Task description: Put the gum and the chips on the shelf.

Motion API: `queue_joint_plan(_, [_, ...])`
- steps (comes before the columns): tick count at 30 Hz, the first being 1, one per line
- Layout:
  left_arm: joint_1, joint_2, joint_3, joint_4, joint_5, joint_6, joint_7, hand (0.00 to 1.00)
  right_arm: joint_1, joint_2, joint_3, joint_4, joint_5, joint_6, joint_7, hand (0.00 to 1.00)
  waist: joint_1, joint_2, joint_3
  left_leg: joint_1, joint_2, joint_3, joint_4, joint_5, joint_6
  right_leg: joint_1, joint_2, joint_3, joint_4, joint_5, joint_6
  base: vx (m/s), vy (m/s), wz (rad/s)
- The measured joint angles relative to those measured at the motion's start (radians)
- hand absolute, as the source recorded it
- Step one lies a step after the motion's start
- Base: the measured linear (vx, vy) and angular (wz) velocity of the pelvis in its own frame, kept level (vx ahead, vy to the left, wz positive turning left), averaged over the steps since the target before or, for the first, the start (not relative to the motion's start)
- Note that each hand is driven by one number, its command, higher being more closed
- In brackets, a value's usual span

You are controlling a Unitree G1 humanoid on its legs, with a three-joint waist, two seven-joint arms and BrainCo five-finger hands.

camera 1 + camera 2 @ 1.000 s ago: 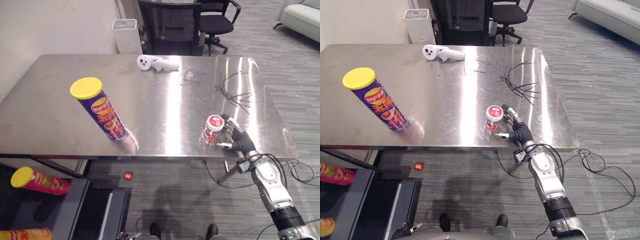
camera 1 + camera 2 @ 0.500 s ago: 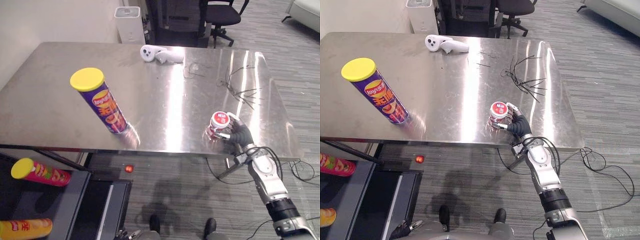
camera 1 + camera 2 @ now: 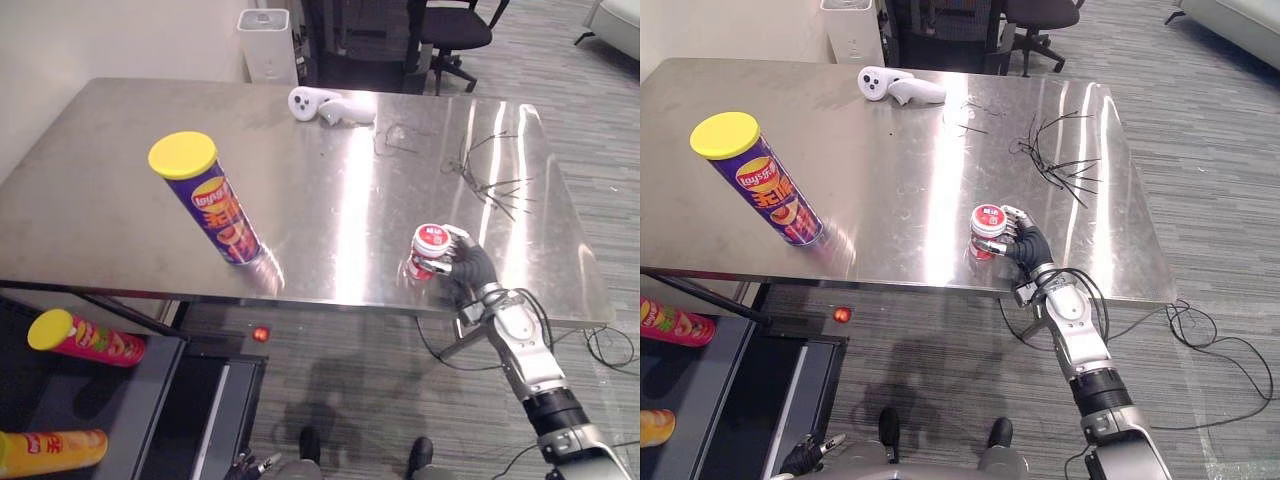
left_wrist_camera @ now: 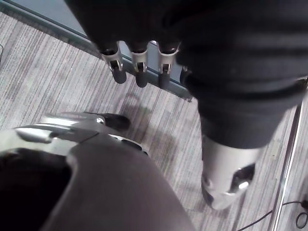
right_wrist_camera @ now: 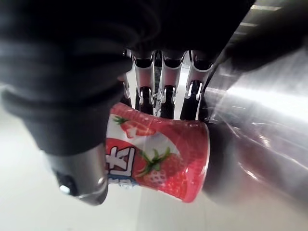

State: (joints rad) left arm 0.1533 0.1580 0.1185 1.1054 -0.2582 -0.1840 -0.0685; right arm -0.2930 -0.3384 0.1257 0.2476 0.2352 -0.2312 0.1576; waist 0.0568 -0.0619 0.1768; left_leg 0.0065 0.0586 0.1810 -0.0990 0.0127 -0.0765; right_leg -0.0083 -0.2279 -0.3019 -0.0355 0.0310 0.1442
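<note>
since a second earlier the right hand [image 3: 1026, 246] had closed in from beside the gum tub [image 3: 987, 226]: its fingers and thumb were now curled round the tub, near the front edge of the tabletop [image 3: 330, 170], right of the middle. whether the tub had left the surface could not be told. the chips can [image 3: 212, 205], purple with a yellow lid, stood well apart on the tabletop's left part. the left hand [image 4: 137, 62] hung over the carpet [image 4: 57, 82], fingers straight, holding nothing. two more cans [image 3: 85, 338] stood on the shelf [image 3: 40, 400] below the tabletop's left end
</note>
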Motion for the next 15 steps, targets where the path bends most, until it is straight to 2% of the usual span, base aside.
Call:
queue_joint_plan(5, [-0.001,0.001,0.012,-0.011,0.005,0.0,0.001,0.0,0.002,0.004,-0.008,-0.017,-0.002,0.006,-0.003,1.0,0.0,-0.011,0.004,0.015,0.001,0.001,0.001,-0.001,-0.001,0.019,0.002,0.0,-0.009,0.001,0.001,0.0,0.0,0.0])
queue_joint_plan(10, [-0.001,-0.001,0.035,-0.023,0.006,0.002,0.001,0.0,0.015,0.0,-0.117,-0.177,0.0,0.009,-0.014,1.0,-0.002,-0.017,0.002,0.025,0.002,0.001,0.003,-0.001,-0.001,0.035,0.005,0.0,-0.021,0.016,-0.005,0.0,0.0,0.0])
queue_joint_plan(15, [0.005,0.004,0.05,-0.039,0.018,0.003,0.001,0.0,0.067,-0.032,-0.159,-0.296,0.005,0.006,-0.011,1.0,-0.015,-0.04,-0.019,0.037,0.003,-0.005,0.003,0.0,0.0,0.049,0.005,-0.008,-0.02,0.017,-0.005,-0.02,-0.009,0.02])
